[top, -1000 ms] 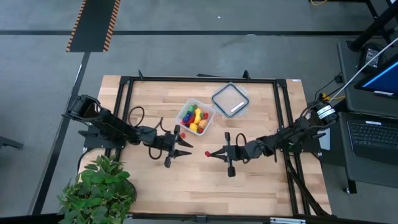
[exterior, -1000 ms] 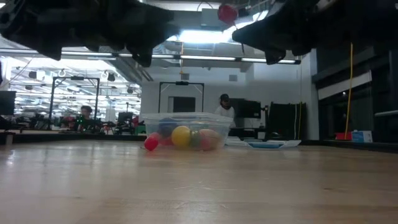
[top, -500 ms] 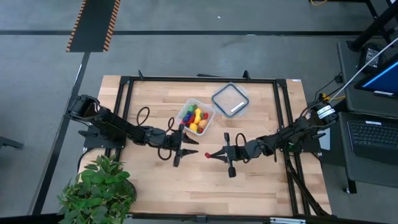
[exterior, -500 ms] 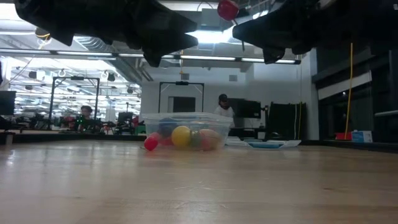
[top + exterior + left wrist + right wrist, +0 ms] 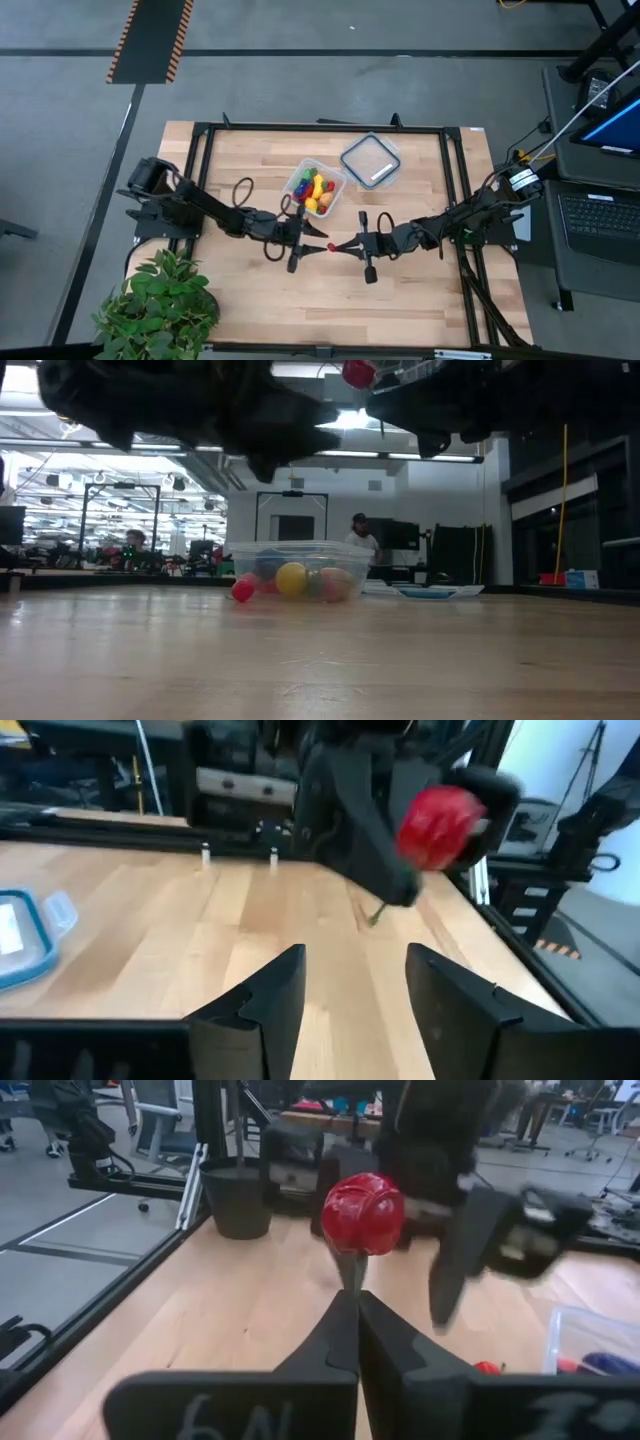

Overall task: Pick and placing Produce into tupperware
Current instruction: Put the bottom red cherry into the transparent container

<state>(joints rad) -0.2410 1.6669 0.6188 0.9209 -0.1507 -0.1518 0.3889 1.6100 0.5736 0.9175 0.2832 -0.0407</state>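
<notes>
A red round piece of Produce (image 5: pixel 363 1213) hangs high above the table's middle, with my right gripper (image 5: pixel 341 246) shut on it. It also shows in the high view (image 5: pixel 333 247) and at the top of the low view (image 5: pixel 358 372). My left gripper (image 5: pixel 355 955) stands open just left of it, pointing level at it, fingers short of it. The clear tupperware (image 5: pixel 314 188) rests on its base farther back, holding several coloured Produce pieces; a small red piece (image 5: pixel 243 590) lies on the table a little in front of it. My right gripper pinches a thin stem-like part (image 5: pixel 350 1270) of the red Produce piece between its shut fingertips, only at their free ends. The fingers come about level from the table's right. The red ball sits just past the tips, lifted clear of the table.
The flat clear lid (image 5: pixel 371 160) with a greyish-blue rim lies right of the tupperware, toward the far edge. A leafy potted plant (image 5: pixel 160 305) stands at the near left corner. A black frame (image 5: pixel 320 127) runs around the table. Bare wood lies in front of both grippers.
My left gripper has moved toward the table's right, closing in on the red Produce piece held by my right gripper. The right gripper and the red piece have stayed in place.
</notes>
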